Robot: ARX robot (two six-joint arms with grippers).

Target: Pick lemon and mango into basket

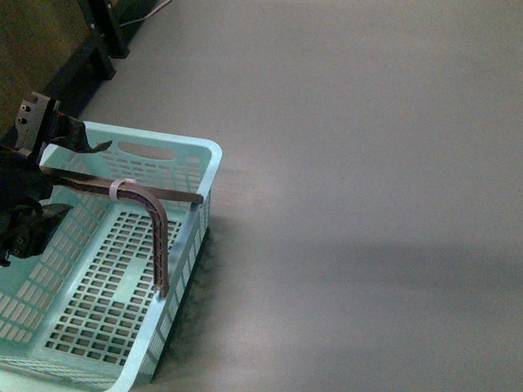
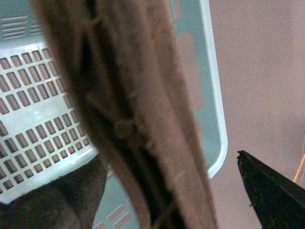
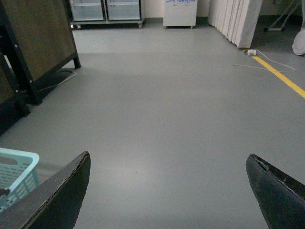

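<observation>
**Condition.** The basket [image 1: 214, 175] stood on the floor [image 1: 368, 163] at the robot's left. The part of its slotted bottom in view was bare. Neither the lemon nor the mango appeared in any view.

**Left arm.** The left gripper [image 1: 82, 180] hung over the far-left part of the basket. The brown handle [image 1: 157, 237] was raised and passed between the fingers [image 1: 86, 143]. In the left wrist view the handle [image 2: 138, 119] filled the middle of the frame. One finger [image 2: 271, 195] stood clear of it, so the fingers were judged released, straddling the handle rather than clenched on it.

**Right arm.** The right gripper [image 3: 167, 162] was spread wide with nothing between its fingers [image 3: 66, 191], facing bare floor.

**Hazards.**
- A sideways or upward move of the left arm could hook the handle and drag or tip the basket.
- If the handle rested on a finger, pulling the arm away would probably let it drop across the opening.
- The raised handle blocked much of the left wrist camera, which would hinder any search for the fruit.
- With no fruit in sight, a reach begun now would be blind.
</observation>
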